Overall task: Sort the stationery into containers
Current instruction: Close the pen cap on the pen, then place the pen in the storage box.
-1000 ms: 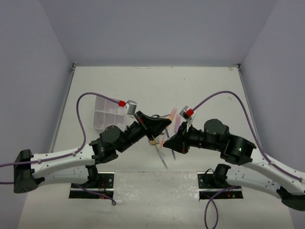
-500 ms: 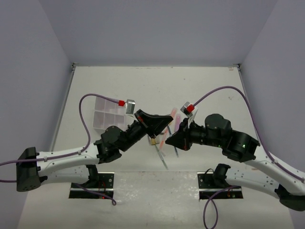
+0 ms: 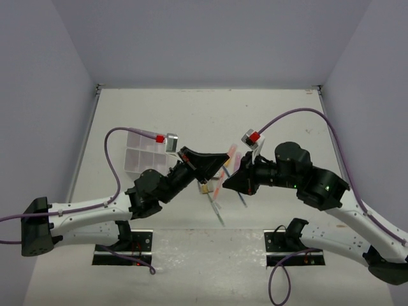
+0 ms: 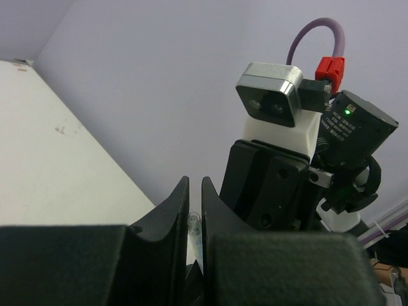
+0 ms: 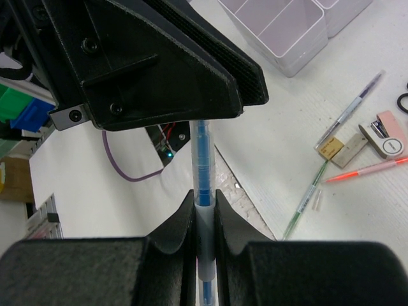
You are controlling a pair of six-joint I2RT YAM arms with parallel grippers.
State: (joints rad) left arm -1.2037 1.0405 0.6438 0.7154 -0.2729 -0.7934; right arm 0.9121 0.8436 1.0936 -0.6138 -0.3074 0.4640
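A clear pen with blue ink (image 5: 201, 159) hangs in the air between both grippers. My right gripper (image 5: 203, 194) is shut on its grey grip section. My left gripper (image 4: 194, 185) is shut on the pen's other end (image 4: 194, 223), and it shows as a black block (image 5: 191, 70) in the right wrist view. From above, the two grippers (image 3: 213, 167) (image 3: 234, 180) meet nose to nose over the table's middle. The clear divided organiser box (image 3: 141, 156) (image 5: 287, 32) sits to the left. More stationery lies below: a grey pen (image 5: 354, 108), a green pen (image 5: 306, 197), a tan eraser (image 5: 331, 148) and an orange marker (image 5: 370, 169).
A pink-and-white item (image 5: 386, 137) and a scissors handle (image 5: 403, 101) lie at the right edge of the right wrist view. Pink markers (image 3: 233, 156) lie under the arms. Purple cables loop from both wrists. Walls close the table's left, far and right sides.
The right wrist has lifted and swung a little toward the far side. The left arm has shifted slightly. Both grips on the pen look unchanged.
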